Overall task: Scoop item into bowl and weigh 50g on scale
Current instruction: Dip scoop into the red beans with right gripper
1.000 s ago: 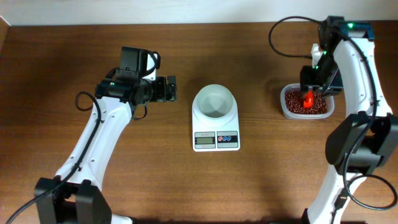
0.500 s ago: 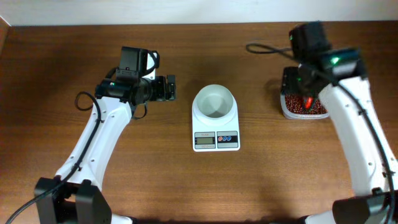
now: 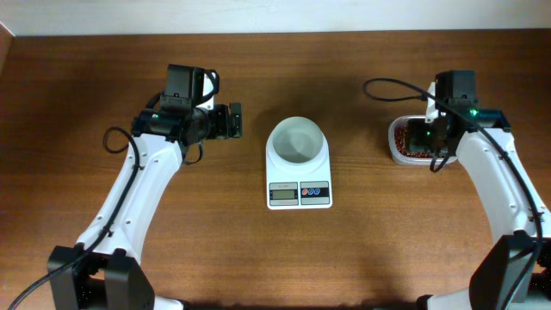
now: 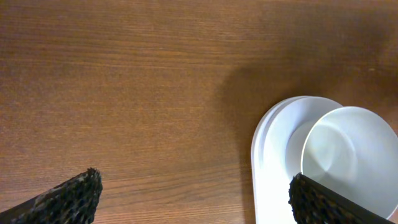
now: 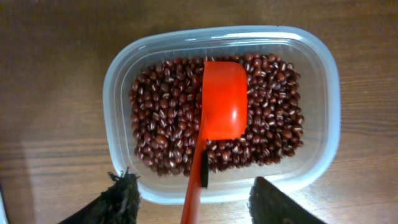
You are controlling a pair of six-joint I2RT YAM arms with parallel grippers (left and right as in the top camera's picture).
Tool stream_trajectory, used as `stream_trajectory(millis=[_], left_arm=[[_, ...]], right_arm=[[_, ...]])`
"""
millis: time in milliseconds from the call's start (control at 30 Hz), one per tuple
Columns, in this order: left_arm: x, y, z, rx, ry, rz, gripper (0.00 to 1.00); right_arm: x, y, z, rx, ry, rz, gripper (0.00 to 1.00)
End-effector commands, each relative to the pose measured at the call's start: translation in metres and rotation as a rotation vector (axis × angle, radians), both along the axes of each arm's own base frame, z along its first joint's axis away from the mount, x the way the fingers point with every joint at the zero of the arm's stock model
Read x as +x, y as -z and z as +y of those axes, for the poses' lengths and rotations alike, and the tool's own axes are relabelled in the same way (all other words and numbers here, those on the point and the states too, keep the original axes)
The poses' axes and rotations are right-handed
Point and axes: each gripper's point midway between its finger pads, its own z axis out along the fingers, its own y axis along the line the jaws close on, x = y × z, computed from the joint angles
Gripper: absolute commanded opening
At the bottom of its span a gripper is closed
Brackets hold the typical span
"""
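While the round white smooth bowl [image 3: 298, 142] sits empty on the small white rectangular digital scale [image 3: 299, 195], I count no part of the 50 g as delivered. I cannot read the display.

All the small dark reddish-brown beans [image 5: 161, 124] lie in the clear rounded-rectangular plastic tub [image 5: 323, 137], directly under and ahead of my right hand [image 5: 198, 198]. A red plastic scoop [image 5: 221, 99] rests on the heap with nothing visible in it. Its long axis runs almost straight away from the hand. The cup end points away and the handle comes back between the fingers.

Right hand: released, fingers spread wide, neither one touching the handle as far as I can see.

Left hand [image 4: 193, 199]: released, nothing between the fingers. It hovers over the brown wooden surface [image 3: 215, 241], with bowl and scale ahead of it toward one finger.

Left to do, in my judgement: grasp the scoop, load, carry, tip, repeat to target.
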Motion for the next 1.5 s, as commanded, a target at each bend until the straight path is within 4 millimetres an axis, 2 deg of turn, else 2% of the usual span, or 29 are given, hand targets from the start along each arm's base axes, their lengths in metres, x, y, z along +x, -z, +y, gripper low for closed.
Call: stream_trajectory(millis=[0, 67, 200, 267, 567, 600, 633, 667, 733, 767, 867, 933, 1033, 1133, 1167, 1233, 1367, 1467], left_arm=[[0.002, -0.011, 0.001, 0.01, 0.009, -0.033, 0.99], [0.002, -0.011, 0.001, 0.01, 0.009, -0.033, 0.99], [0.002, -0.011, 0.001, 0.01, 0.008, -0.033, 0.99], [0.002, -0.011, 0.001, 0.01, 0.009, -0.033, 0.99], [0.002, -0.011, 0.001, 0.009, 0.009, -0.032, 0.99], [0.002, -0.011, 0.001, 0.009, 0.009, -0.032, 0.99], [0.002, -0.011, 0.001, 0.01, 0.009, -0.033, 0.99], [0.002, -0.011, 0.001, 0.009, 0.009, -0.032, 0.99], [0.002, -0.011, 0.001, 0.009, 0.009, -0.033, 0.99], [0.002, -0.011, 0.001, 0.009, 0.009, -0.032, 0.99], [0.002, -0.011, 0.001, 0.009, 0.009, -0.033, 0.99], [0.002, -0.011, 0.001, 0.009, 0.009, -0.033, 0.99], [0.002, -0.011, 0.001, 0.009, 0.009, -0.032, 0.99], [0.002, -0.011, 0.001, 0.01, 0.009, -0.032, 0.99], [0.002, -0.011, 0.001, 0.009, 0.009, -0.032, 0.99], [0.002, -0.011, 0.001, 0.009, 0.009, -0.032, 0.99], [0.001, -0.01, 0.0, 0.007, 0.011, -0.028, 0.99], [-0.001, -0.009, 0.0, 0.008, 0.012, -0.02, 0.99]], right_arm=[[0.0, 0.001, 0.001, -0.026, -0.076, -0.006, 0.47], [-0.001, 0.0, -0.007, -0.07, -0.061, -0.003, 0.43], [-0.004, 0.004, -0.01, -0.088, -0.053, 0.011, 0.23], [-0.004, 0.007, -0.01, -0.089, -0.053, 0.01, 0.23], [0.013, -0.001, -0.011, -0.093, -0.05, -0.068, 0.22], [0.016, -0.002, -0.012, -0.095, -0.048, -0.081, 0.16], [0.019, -0.004, -0.013, -0.104, -0.044, -0.093, 0.07], [0.021, -0.005, -0.014, -0.105, -0.043, -0.102, 0.04], [0.026, -0.008, -0.018, -0.128, -0.031, -0.127, 0.07], [0.029, -0.011, -0.021, -0.148, -0.029, -0.143, 0.23], [0.03, -0.011, -0.022, -0.151, -0.026, -0.145, 0.44], [0.027, -0.01, -0.021, -0.15, -0.027, -0.13, 0.52], [0.009, 0.0, -0.018, -0.132, -0.035, -0.051, 0.52], [0.007, 0.002, -0.012, -0.098, -0.05, -0.038, 0.52], [0.008, 0.002, -0.012, -0.099, -0.05, -0.044, 0.5], [0.008, 0.002, -0.012, -0.098, -0.05, -0.042, 0.33], [0.009, 0.003, -0.012, -0.099, -0.049, -0.044, 0.17], [0.015, 0.011, -0.013, -0.098, -0.049, -0.042, 0.2]])
